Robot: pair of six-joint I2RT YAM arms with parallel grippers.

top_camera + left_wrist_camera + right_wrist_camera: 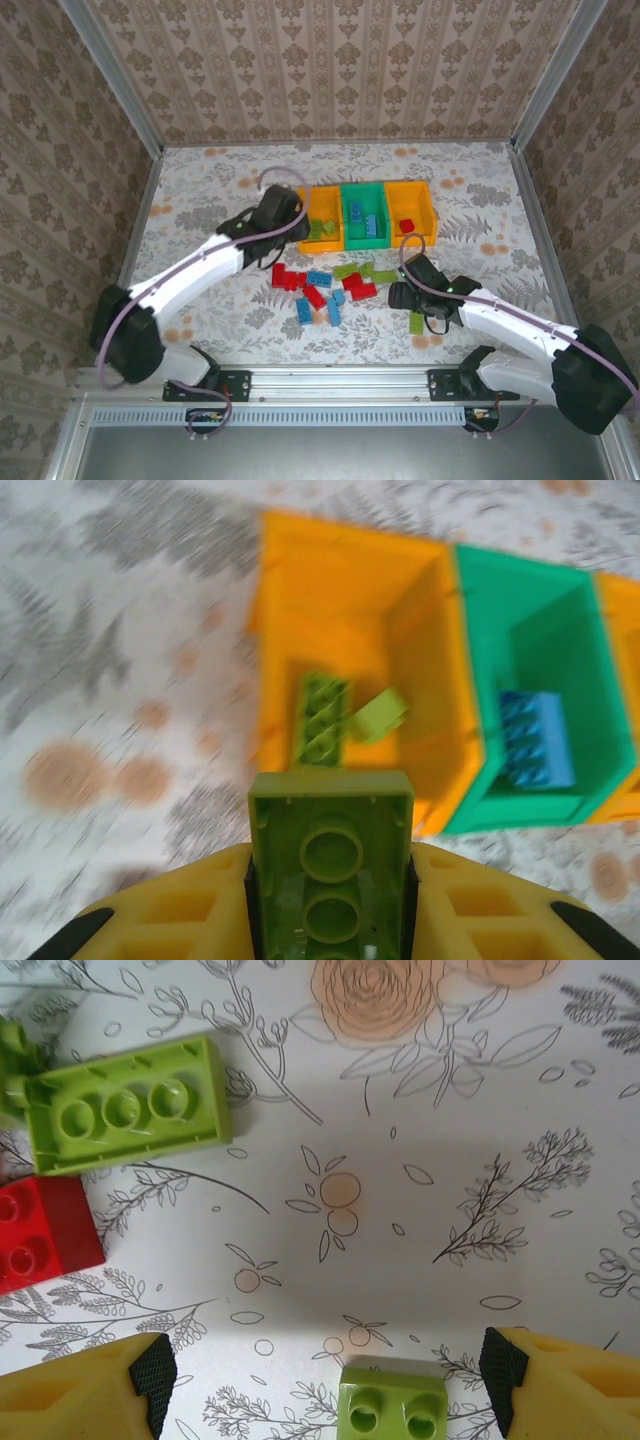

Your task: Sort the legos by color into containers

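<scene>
My left fingers (150, 920) hold a green lego (330, 850), the orange container (300, 600) at twelve o'clock. My right fingers (70, 1395) stand wide, a second lego (392, 1402) between them at six o'clock.

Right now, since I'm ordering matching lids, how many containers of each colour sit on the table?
Orange containers: 2
Green container: 1
Total: 3

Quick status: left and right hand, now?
Left hand: shut on a light green lego.
Right hand: open, a small green lego between its fingers, not gripped.
</scene>
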